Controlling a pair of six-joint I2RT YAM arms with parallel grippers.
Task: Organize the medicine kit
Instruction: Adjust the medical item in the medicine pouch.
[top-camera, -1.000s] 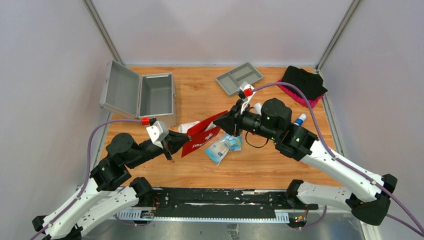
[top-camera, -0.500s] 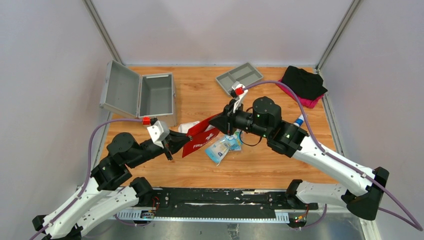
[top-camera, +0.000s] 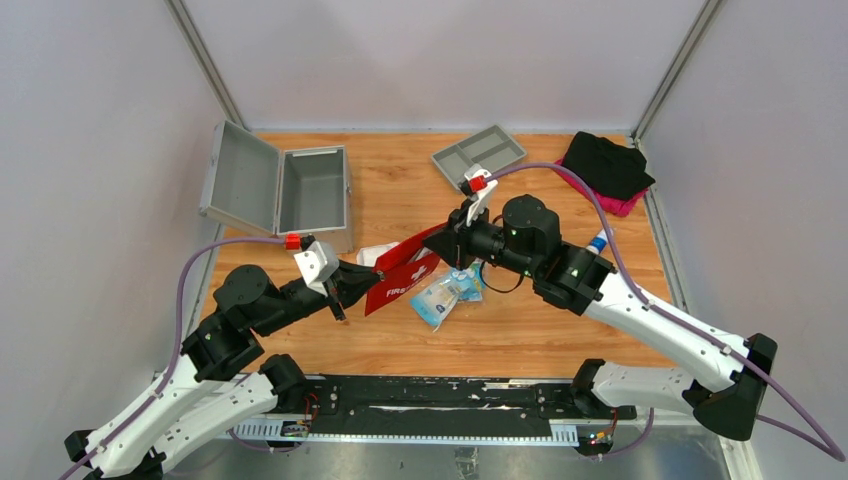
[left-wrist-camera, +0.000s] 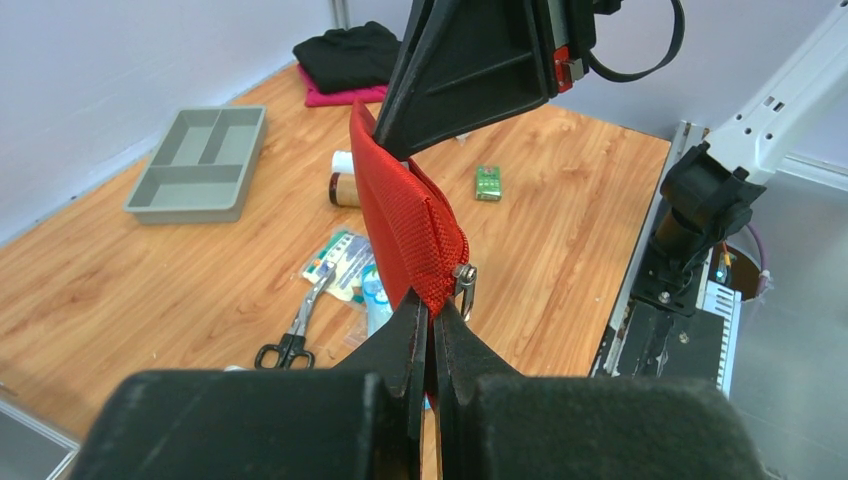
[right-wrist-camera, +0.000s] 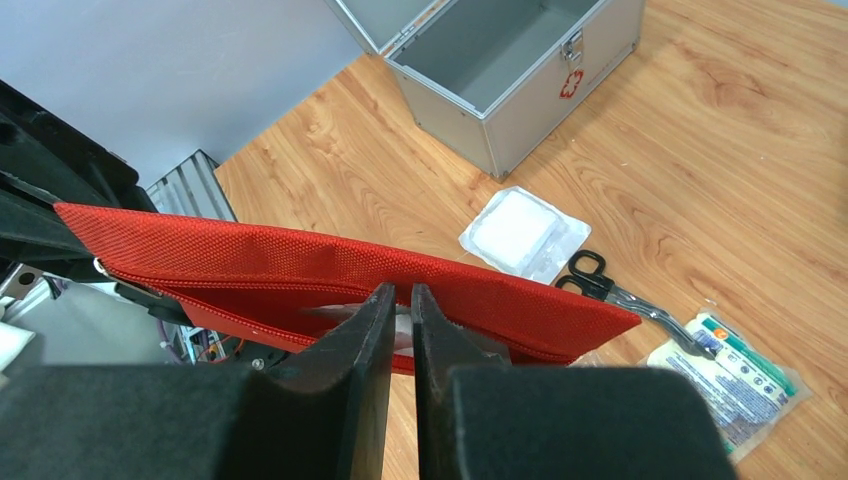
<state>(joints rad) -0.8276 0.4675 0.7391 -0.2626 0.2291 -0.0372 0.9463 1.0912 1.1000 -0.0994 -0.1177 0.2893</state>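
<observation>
Wooden tabletop holds an open grey metal case at the back left, and over its middle the red fabric first-aid pouch hangs clear of the surface, held up by the left arm. The left gripper is pressed tight on the pouch's zipper-pull corner, while the right gripper reaches into the pouch's opening, a clear-white packet at its fingers. Since a second ago the right arm has moved only slightly leftward; left arm and pouch have barely shifted.

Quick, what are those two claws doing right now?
Left gripper: closed, pinching the red pouch by its zipper end.
Right gripper: closed on a packet in the pouch's opening.
</observation>
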